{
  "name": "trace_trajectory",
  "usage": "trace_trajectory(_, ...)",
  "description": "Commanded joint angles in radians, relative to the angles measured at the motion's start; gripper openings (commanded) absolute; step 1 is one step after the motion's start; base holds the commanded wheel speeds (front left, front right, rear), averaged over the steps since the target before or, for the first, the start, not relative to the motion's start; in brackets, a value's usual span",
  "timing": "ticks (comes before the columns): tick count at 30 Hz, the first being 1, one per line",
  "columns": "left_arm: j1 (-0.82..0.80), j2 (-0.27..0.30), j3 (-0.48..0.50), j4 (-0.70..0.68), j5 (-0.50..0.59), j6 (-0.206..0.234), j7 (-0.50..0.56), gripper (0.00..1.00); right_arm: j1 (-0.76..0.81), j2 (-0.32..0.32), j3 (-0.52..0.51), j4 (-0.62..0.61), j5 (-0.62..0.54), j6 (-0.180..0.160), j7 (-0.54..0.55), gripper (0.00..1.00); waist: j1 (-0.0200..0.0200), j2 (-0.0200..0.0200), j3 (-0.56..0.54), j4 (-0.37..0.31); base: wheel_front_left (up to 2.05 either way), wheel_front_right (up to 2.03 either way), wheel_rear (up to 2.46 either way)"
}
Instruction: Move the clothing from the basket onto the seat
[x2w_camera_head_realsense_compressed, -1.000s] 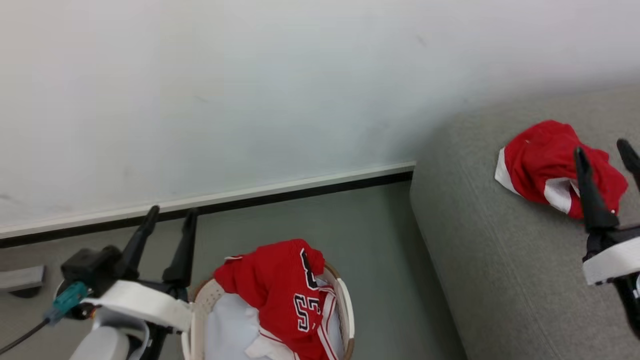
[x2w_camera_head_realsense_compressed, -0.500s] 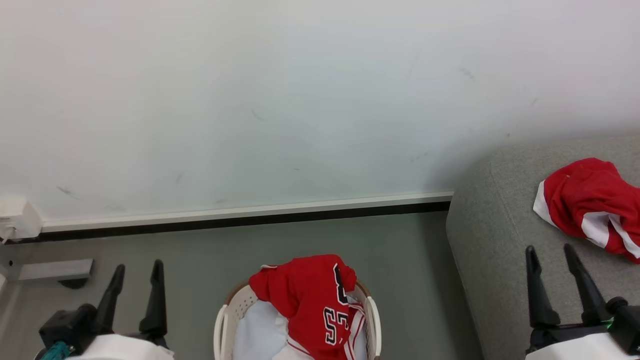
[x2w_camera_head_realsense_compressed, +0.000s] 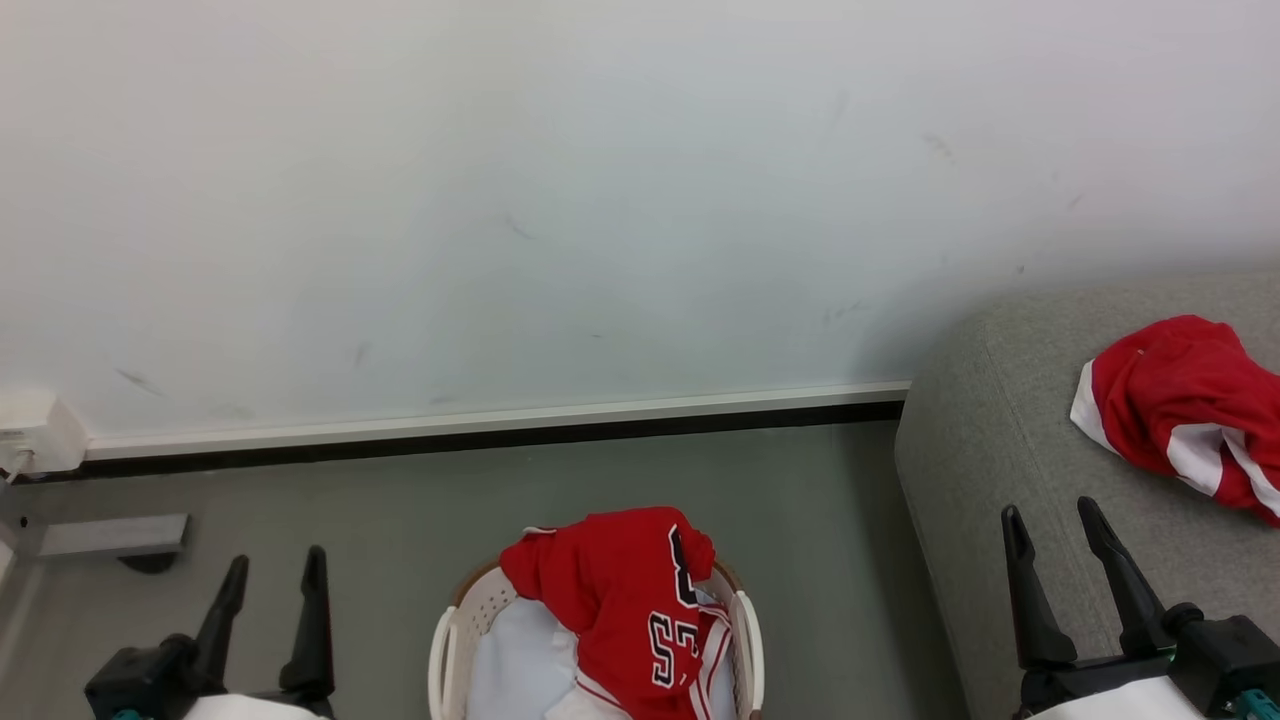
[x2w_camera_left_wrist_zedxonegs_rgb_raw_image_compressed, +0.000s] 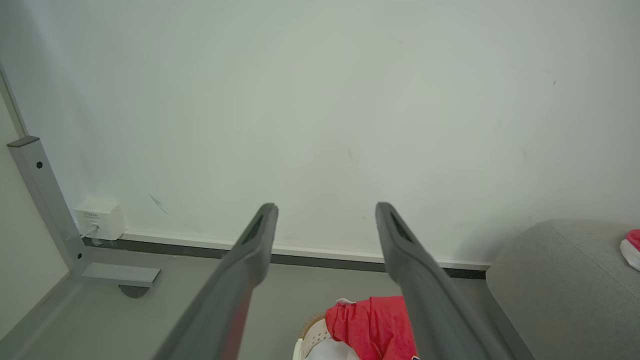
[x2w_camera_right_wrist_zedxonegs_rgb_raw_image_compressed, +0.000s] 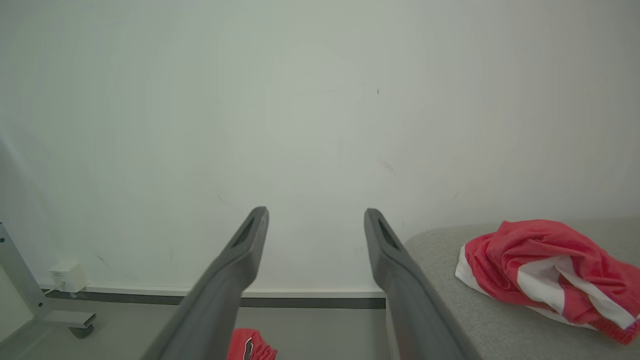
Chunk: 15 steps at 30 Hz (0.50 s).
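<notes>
Head view: L gripper (x2w_camera_head_realsense_compressed: 278, 556) and R gripper (x2w_camera_head_realsense_compressed: 1048, 507) are shown wide open, nothing gripped, at the lower corners. A red jersey (x2w_camera_head_realsense_compressed: 620, 590) is draped over the basket (x2w_camera_head_realsense_compressed: 440, 640) rim at bottom centre; bare floor (x2w_camera_head_realsense_compressed: 400, 500) is seen betw. basket and seat (x2w_camera_head_realsense_compressed: 990, 420) edge. A second red garment (x2w_camera_head_realsense_compressed: 1170, 400) is laid on the seat. L wrist view: jersey is seen below spread fingers. R wrist view: garment is seen inside the seat's rounded edge.

The left gripper (x2w_camera_left_wrist_zedxonegs_rgb_raw_image_compressed: 326, 207) points two dark fingers, spread apart with nothing between them, at a pale wall (x2w_camera_left_wrist_zedxonegs_rgb_raw_image_compressed: 320, 100). Near, red clothing (x2w_camera_left_wrist_zedxonegs_rgb_raw_image_compressed: 372, 325) heaps over a white basket (x2w_camera_left_wrist_zedxonegs_rgb_raw_image_compressed: 312, 335). To the right lies the grey seat (x2w_camera_left_wrist_zedxonegs_rgb_raw_image_compressed: 560, 280), a red-and-white garment (x2w_camera_left_wrist_zedxonegs_rgb_raw_image_compressed: 632, 245) at its right edge. Far left stands a grey metal leg (x2w_camera_left_wrist_zedxonegs_rgb_raw_image_compressed: 45, 200) beside a white wall box (x2w_camera_left_wrist_zedxonegs_rgb_raw_image_compressed: 100, 217).
</notes>
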Motion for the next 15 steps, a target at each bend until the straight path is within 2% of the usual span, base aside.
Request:
trace_trajectory(1, -0.007, -0.005, 0.011, 0.002, 0.017, -0.007, 0.0, 1.0, -0.003, 0.001, 0.002, 0.002, -0.006, -0.002, -0.003, 1.0, 0.0, 0.0, 0.001, -0.003, 0.0, 0.0, 0.0)
trace_trajectory(15, -0.016, -0.022, 0.022, 0.008, 0.042, -0.016, 0.0, 1.0, -0.017, 0.006, 0.016, -0.009, -0.001, -0.002, -0.004, 1.0, 0.0, 0.0, 0.012, -0.021, 0.0, 0.0, 0.0)
